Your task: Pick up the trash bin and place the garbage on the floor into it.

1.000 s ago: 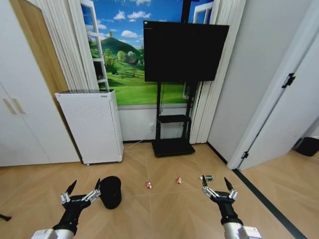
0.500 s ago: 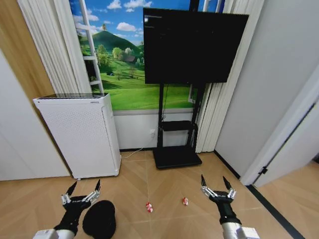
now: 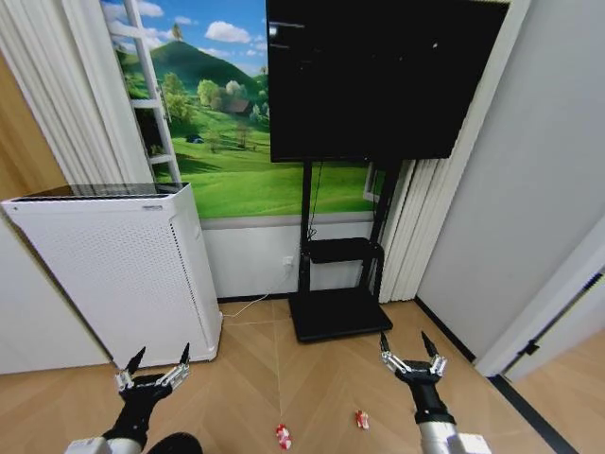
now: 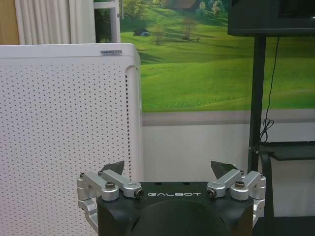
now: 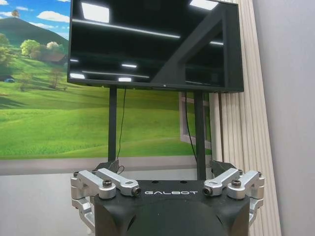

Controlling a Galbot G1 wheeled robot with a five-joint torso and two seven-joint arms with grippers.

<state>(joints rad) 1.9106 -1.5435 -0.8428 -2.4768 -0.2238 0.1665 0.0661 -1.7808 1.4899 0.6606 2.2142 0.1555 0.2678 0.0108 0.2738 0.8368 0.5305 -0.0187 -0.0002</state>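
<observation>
Trash bin (image 3: 175,443): only its dark rim shows at the lower edge of the head view, just below and a little inward of the left hand, on the floor and untouched.
Left hand (image 3: 157,369): held out in front, fingers spread wide apart, nothing between them; in its wrist view it faces the white perforated appliance (image 4: 64,132), well above the bin.
Right hand (image 3: 410,347): held out level with the left one, fingers equally wide apart and empty; its wrist view looks at the black screen (image 5: 152,44) on its stand.
Garbage: one red-and-white piece (image 3: 283,435) lies on the floor (image 3: 255,378) between the two hands and below them; a second red-and-white piece (image 3: 361,419) lies below the right hand, just inward of it. I cannot find the small bottle.
Step in hand: by my judgement the approach, before any grasp; neither hand is near its target.
Next move: it would call for lowering the left hand to the bin's rim, since the bin sits beneath it rather than ahead, then closing on the mesh wall before any litter is gathered.
</observation>
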